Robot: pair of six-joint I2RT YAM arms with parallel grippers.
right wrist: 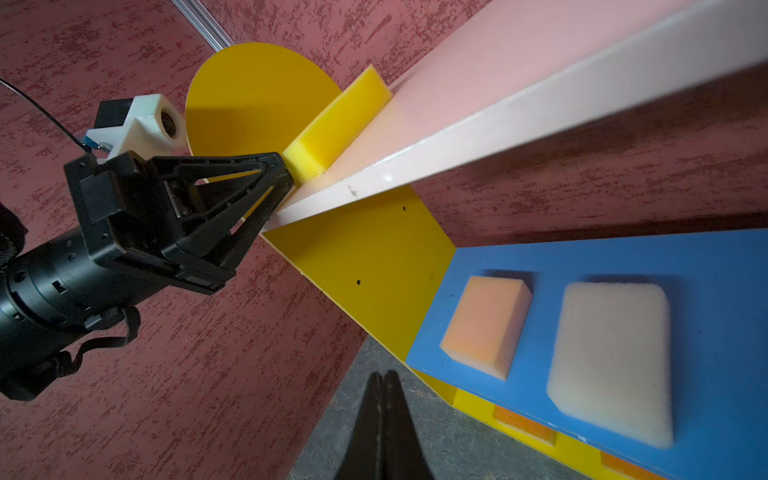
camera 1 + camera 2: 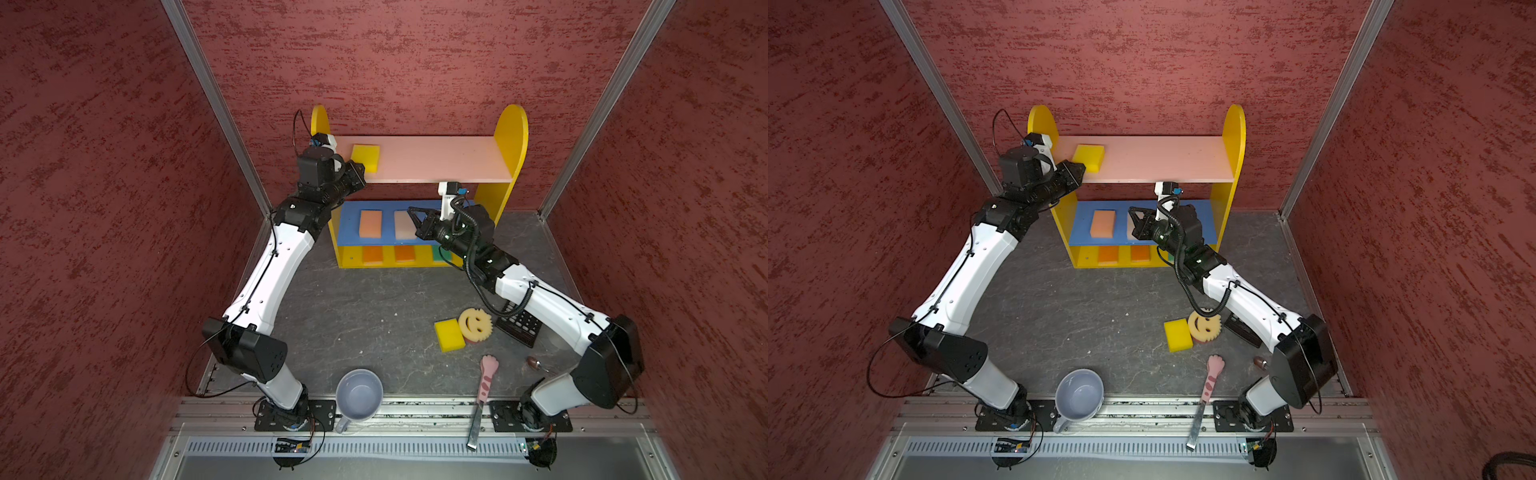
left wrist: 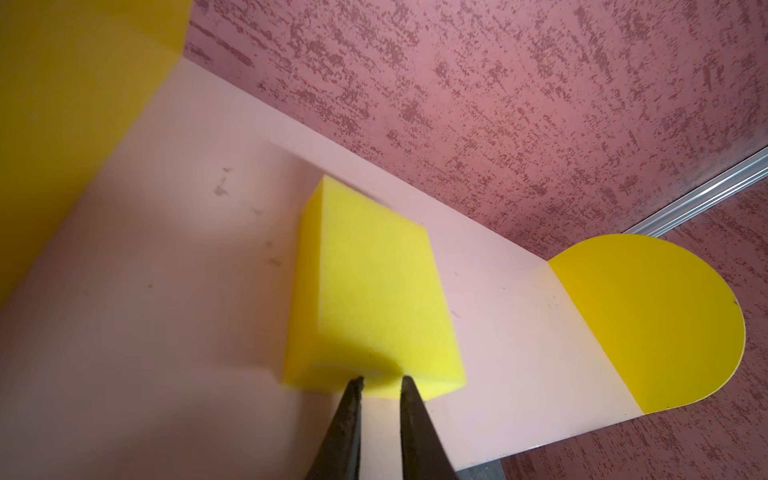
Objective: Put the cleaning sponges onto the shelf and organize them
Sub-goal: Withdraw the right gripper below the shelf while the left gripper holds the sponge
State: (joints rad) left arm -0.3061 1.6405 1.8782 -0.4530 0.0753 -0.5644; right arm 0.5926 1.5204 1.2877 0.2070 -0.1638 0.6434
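The left hand [image 3: 382, 379], tips close together against the yellow sponge [image 3: 370, 299] on the pink top board [image 3: 166, 249], is likely squaring it; whether it grips, I cannot tell. The right hand [image 1: 384, 380] is clenched, empty.

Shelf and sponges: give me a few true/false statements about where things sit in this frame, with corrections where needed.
1. A yellow sponge lies on the pink top board. True.
2. The smiley-face sponge sits on the blue middle board. False: it lies on the table, beside a second yellow sponge.
3. The right hand is shut and empty. True.
4. The mug stands on the pink top board. False: it stands at the table's front edge.
5. A peach sponge and a pale sponge lie side by side on the blue middle board. True.
6. The left hand hovers over the mug. False: it is up at the pink top board, its tips at the yellow sponge.
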